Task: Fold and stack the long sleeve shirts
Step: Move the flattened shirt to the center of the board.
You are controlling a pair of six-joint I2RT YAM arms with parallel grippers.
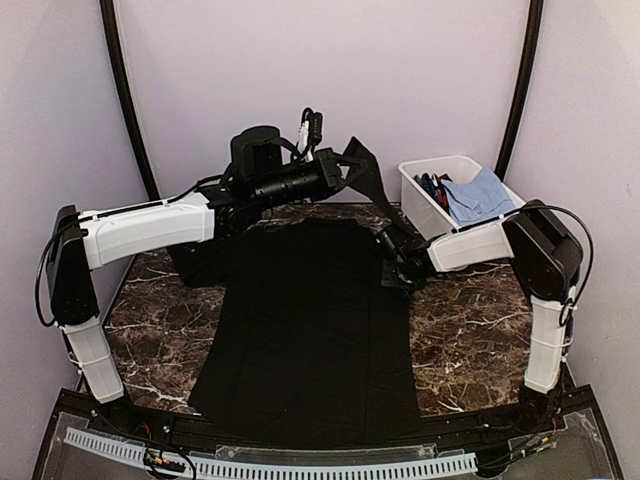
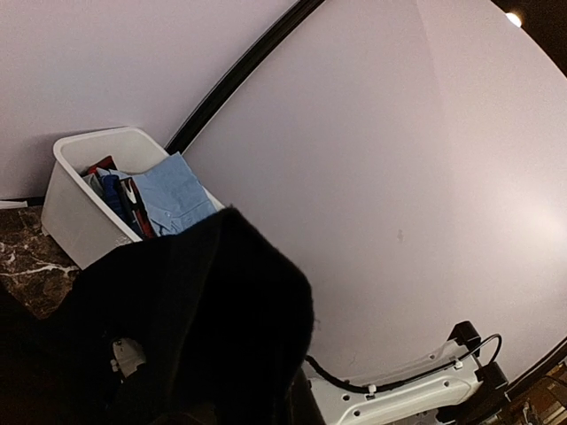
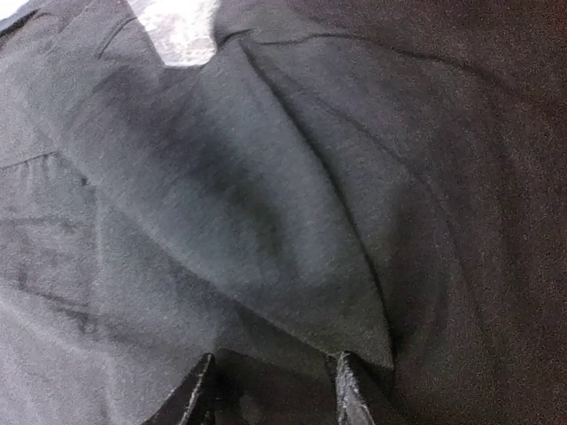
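A dark marble bench (image 1: 470,330) is covered by a black shirt (image 1: 305,320), spread flat for folding. At its far right corner the right fingers (image 3: 202,390) are parted over the cloth. Beyond, a sleeve (image 1: 375,190) is held up clear, pinched in the closed left fingers (image 1: 338,168).

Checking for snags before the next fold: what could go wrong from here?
The left gripper holds part of the black shirt high beside the white bin. Swung wide, the hanging cloth might catch the bin's rim. The right gripper stands open over a raised crease, so the shirt's body may slide and bunch if the left pulls.
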